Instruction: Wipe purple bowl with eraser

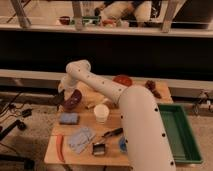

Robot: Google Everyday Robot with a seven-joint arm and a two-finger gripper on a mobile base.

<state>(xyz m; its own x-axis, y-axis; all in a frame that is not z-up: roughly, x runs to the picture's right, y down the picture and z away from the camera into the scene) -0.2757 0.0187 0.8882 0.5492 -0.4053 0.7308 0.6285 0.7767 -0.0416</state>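
Camera view: one frame, looking down on a light wooden table (150, 97) from behind the robot's white arm (107, 90)

Gripper: dark two-finger gripper (60, 98) at the far-left edge of the table, touching or just beside the left rim of the bowl

Eraser: cannot be told apart from the dark gripper

Purple bowl: round, shallow, dark purple bowl (73, 99), tilted up on its edge with its inside facing right, at the table's left side

Blue pad: flat blue rectangular pad (69, 118); just in front of the purple bowl

White cup: upright white cup (101, 113); right of the blue pad, near mid-table

Grey cloth: crumpled grey-blue cloth (80, 138); near the front edge

Red strip: long thin red-orange object (60, 148); front-left corner, beside the cloth

Brush: black-handled brush (105, 141); right of the cloth

Orange-red bowl: round orange-red bowl (122, 80); far side, well apart from the purple bowl

Green tray: green plastic bin (182, 132); off the table's right edge
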